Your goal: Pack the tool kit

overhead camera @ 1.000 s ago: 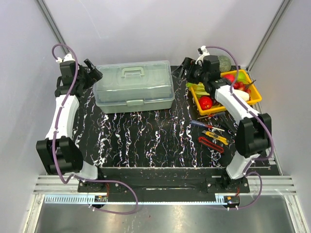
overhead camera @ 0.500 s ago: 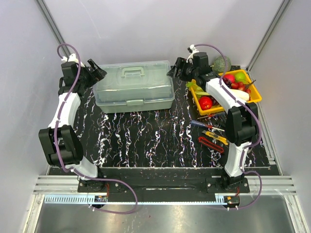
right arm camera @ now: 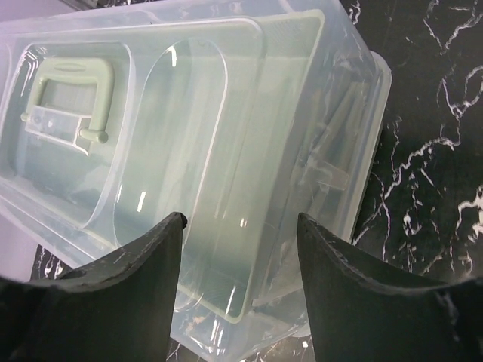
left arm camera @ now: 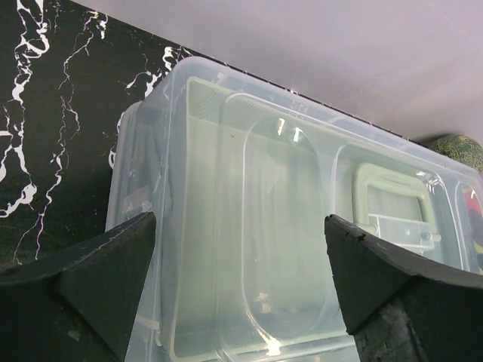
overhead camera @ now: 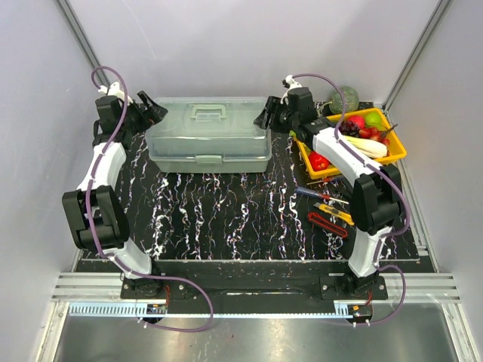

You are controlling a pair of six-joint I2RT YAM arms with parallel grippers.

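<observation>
Upper centre, by the back edge of the black marbled tabletop [overhead camera: 226, 215], the rectangular grey-green plastic toolbox [overhead camera: 209, 143] lies between the wide-spread left gripper [overhead camera: 153, 111] and the half-spread right gripper [overhead camera: 265, 117].

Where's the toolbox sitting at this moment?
In the top view the toolbox sits at the far centre of the black mat, between the left gripper and the right gripper, with the yellow tray off to its right.

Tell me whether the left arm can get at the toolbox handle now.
Probably yes: the left end effector is open at the toolbox's end, with nothing on the lid before the handle.
</observation>
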